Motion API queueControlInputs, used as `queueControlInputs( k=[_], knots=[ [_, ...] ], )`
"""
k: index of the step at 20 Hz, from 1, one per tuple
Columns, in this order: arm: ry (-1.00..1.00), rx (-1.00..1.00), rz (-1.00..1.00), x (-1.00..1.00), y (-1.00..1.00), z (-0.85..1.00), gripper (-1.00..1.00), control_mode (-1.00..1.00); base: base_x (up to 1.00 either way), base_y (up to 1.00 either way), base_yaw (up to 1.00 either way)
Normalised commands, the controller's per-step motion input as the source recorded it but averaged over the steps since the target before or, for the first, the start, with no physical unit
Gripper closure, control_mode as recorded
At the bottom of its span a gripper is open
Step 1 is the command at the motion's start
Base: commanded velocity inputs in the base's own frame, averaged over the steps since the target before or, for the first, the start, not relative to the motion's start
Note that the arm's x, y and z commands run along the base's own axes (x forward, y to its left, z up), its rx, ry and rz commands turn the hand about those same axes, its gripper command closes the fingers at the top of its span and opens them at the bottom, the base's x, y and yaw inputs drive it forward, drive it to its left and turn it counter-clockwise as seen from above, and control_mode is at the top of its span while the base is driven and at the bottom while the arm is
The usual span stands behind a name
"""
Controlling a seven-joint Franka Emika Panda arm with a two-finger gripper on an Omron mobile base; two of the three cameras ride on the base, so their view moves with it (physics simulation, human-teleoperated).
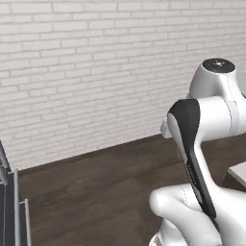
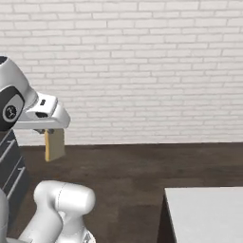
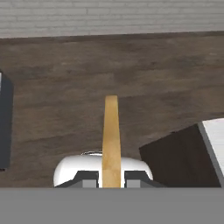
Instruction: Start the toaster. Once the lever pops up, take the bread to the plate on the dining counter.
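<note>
My gripper (image 2: 49, 131) is shut on the bread (image 2: 54, 144), a thin pale tan slice that hangs below the fingers, high above the dark floor. In the hand view the bread (image 3: 111, 135) shows edge-on, standing up between the two dark fingertips (image 3: 89, 178) of my gripper (image 3: 111, 180). A corner of the white dining counter (image 2: 204, 213) lies low at the right, and it shows again as the dining counter (image 3: 216, 131) in the hand view. The toaster and the plate are out of view.
A white brick wall (image 1: 96, 72) runs across the back above a dark wood floor (image 1: 105, 192). A dark unit with metal rails (image 1: 10, 206) stands at the far left. The counter's dark side panel (image 3: 177, 157) faces the hand.
</note>
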Motion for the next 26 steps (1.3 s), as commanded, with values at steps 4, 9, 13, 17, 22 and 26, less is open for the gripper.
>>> queueControlInputs(
  k=[4,9,13,17,22,26],
  knots=[
    [0.0,0.0,0.0,0.0,0.0,0.0,1.0,1.0,1.0,-0.03,-0.29],
    [0.0,0.0,0.0,0.0,0.0,0.0,1.0,1.0,1.0,0.0,-0.29],
    [0.0,0.0,0.0,0.0,0.0,0.0,1.0,1.0,1.0,0.0,-0.38],
    [0.0,0.0,0.0,0.0,0.0,0.0,1.0,1.0,0.95,0.0,-0.53],
    [0.0,0.0,0.0,0.0,0.0,0.0,1.0,1.0,0.62,0.0,-0.69],
    [0.0,0.0,0.0,0.0,0.0,0.0,1.0,1.0,0.48,0.0,-0.74]
  ],
)
